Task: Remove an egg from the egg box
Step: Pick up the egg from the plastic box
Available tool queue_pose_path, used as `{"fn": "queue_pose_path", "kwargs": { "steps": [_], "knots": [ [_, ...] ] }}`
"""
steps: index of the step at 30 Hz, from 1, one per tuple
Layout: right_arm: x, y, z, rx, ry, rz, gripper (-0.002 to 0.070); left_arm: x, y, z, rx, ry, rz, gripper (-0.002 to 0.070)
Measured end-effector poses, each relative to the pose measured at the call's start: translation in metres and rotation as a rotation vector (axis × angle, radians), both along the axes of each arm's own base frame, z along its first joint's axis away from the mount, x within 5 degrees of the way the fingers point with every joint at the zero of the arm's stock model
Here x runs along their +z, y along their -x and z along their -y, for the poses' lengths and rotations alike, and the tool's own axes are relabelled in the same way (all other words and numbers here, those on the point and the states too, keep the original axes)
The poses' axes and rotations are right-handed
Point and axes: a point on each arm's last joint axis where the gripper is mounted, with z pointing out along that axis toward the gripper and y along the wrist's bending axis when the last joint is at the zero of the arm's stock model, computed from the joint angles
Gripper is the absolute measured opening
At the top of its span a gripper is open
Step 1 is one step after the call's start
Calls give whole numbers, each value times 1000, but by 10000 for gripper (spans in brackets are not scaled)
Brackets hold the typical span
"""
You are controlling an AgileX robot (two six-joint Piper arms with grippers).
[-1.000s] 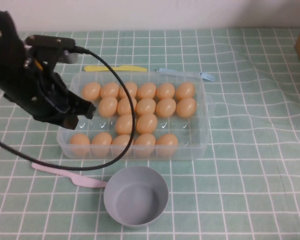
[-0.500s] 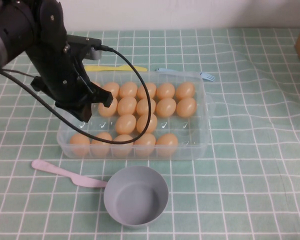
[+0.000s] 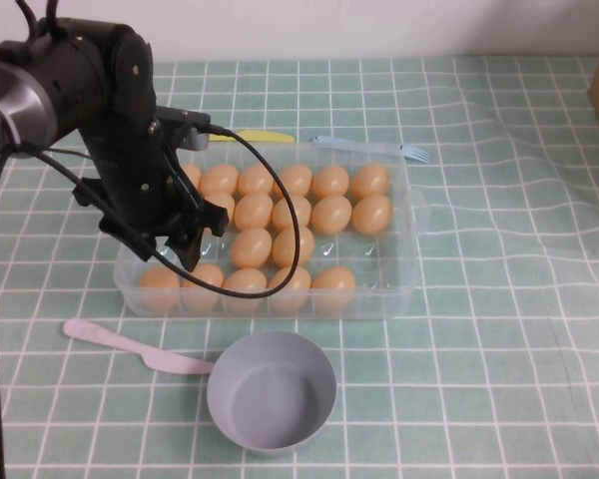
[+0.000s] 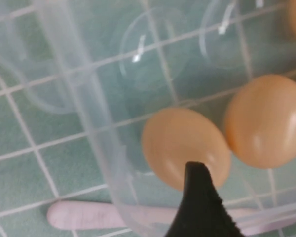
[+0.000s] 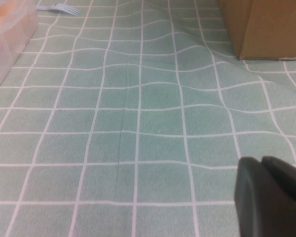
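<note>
1. The left gripper [image 3: 194,241] hung over the left end of the egg box [image 3: 402,291], low above the front row of eggs
2. In the left wrist view one black fingertip [image 4: 199,196] showed just over the egg [image 4: 173,142], with nothing pressed against it, so the fingers looked apart and held nothing
3. That egg sat in its hollow in the front row, close to the clear wall of the box, touching or almost touching the next egg [image 4: 266,121] beside it
4. The step in hand looked like lining up over one egg, so the taking out had not begun
5. The next move would call for going straight down with one finger on each side of the egg, without bumping the box wall or the egg next to it, then a soft squeeze and a slow lift
6. The grey-blue bowl [image 3: 272,391] stood in front of the box, and a pink plastic knife [image 3: 120,344] lay near it
7. The right gripper [image 5: 272,198] was well away over the bare green cloth near a brown box [image 5: 266,24], and I could not tell if it was open or shut
</note>
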Motion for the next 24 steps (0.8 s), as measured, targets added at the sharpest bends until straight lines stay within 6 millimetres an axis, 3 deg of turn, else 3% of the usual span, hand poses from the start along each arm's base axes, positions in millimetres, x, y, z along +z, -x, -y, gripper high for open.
{"fn": "queue_pose_path", "kwargs": {
  "steps": [8, 24],
  "knots": [
    [0, 0, 0, 0, 0, 0, -17, -3, -5, -6, 144, -56, 30, 398],
    [0, 0, 0, 0, 0, 0, -17, -24, -11, -4, 169, -74, -14, 399]
  ]
}}
